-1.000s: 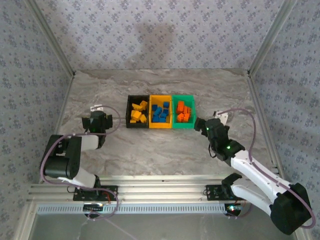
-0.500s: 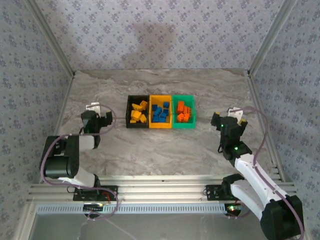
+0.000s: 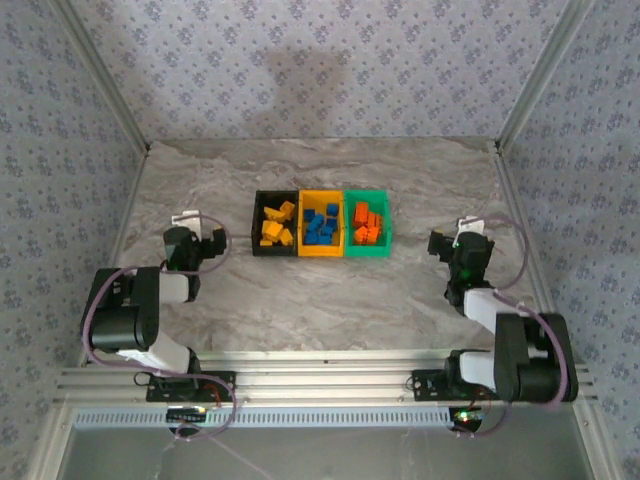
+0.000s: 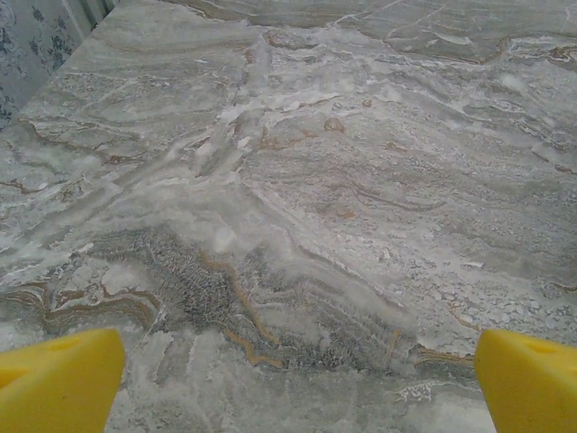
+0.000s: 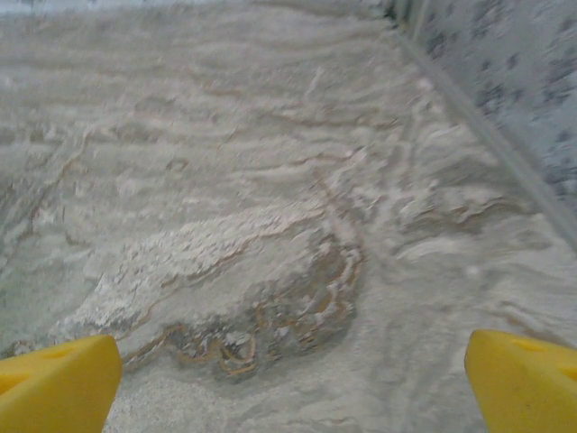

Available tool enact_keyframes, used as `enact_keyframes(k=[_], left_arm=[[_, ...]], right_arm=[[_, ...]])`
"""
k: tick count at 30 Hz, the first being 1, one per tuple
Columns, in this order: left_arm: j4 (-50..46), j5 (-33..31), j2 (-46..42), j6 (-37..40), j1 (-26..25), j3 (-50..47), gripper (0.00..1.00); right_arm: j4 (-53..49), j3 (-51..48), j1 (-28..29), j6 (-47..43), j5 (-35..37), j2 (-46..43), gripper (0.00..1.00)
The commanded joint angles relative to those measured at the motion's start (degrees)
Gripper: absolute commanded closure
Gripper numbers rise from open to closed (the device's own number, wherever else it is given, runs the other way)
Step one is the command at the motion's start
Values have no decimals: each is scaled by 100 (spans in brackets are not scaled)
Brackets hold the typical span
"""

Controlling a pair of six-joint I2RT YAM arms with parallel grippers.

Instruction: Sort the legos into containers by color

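Three containers stand in a row mid-table. The black one (image 3: 257,225) holds yellow-orange legos (image 3: 275,229), the yellow-orange one (image 3: 321,253) holds blue legos (image 3: 320,227), and the green one (image 3: 386,224) holds red-orange legos (image 3: 367,224). My left gripper (image 3: 212,243) rests low to the left of the black bin, apart from it. Over bare marble in the left wrist view, the left gripper (image 4: 293,383) is open, its yellow fingertips (image 4: 59,379) wide apart. Right of the green bin and apart from it sits my right gripper (image 3: 440,244). In its wrist view the right gripper (image 5: 288,383) is open too, nothing between its fingertips (image 5: 527,379).
The marble tabletop (image 3: 320,300) is bounded by patterned walls with metal corner posts (image 3: 525,90). An aluminium rail (image 3: 320,385) carrying both arm bases runs along the near edge. In the right wrist view the right wall (image 5: 505,81) runs close by.
My right arm has drawn back from beside the green bin to the right and folded toward its base. The left gripper has stayed about where it was. Both stayed open.
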Motion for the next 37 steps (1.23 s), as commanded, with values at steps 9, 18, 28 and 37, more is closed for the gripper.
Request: enact_keyframes(k=[9, 18, 28, 37], left_arm=[[76, -62, -37, -111, 16, 90, 0], [131, -206, -48, -77, -58, 51, 0], [129, -201, -44, -76, -56, 64, 0], [120, -198, -41, -77, -54, 64, 0]], right_arm=[[1328, 289, 1, -281, -402, 1255, 0], [1326, 276, 39, -290, -303, 1243, 0], [1334, 275, 31, -290, -313, 1243, 0], [1328, 275, 39, -290, -312, 1243, 0]])
